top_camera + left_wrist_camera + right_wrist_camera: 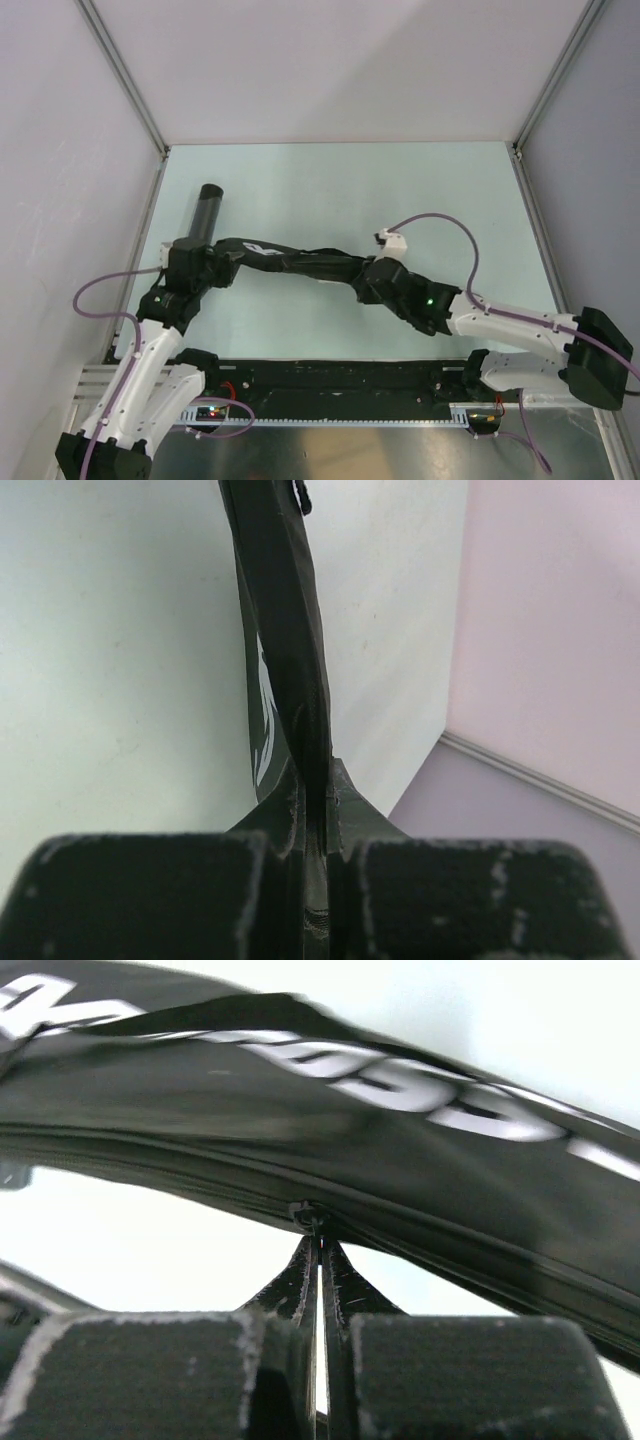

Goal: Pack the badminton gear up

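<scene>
Two closed grippers: your left gripper [318,802] pinches the bag [285,630]. Your right gripper [318,1252] is shut, zipper [304,1214] at its tips.

— What fills the view?
— The bag [300,1130], black and creased, running from the upper left down to the lower right.
— Any marks on it?
— White lettering [400,1085] along its upper side, too blurred to read.
— And the zip?
— The zip [150,1165] follows the bag's near edge, with the slider [303,1212] about midway along it.
— Where is the gripper?
— The gripper [318,1250] rises from the near edge. Its fingers [290,1285] are pinched together on the slider, only a thin slit of light between them.
— Anything under the bag?
— Pale table [150,1250], left of the fingers and right of them.
</scene>
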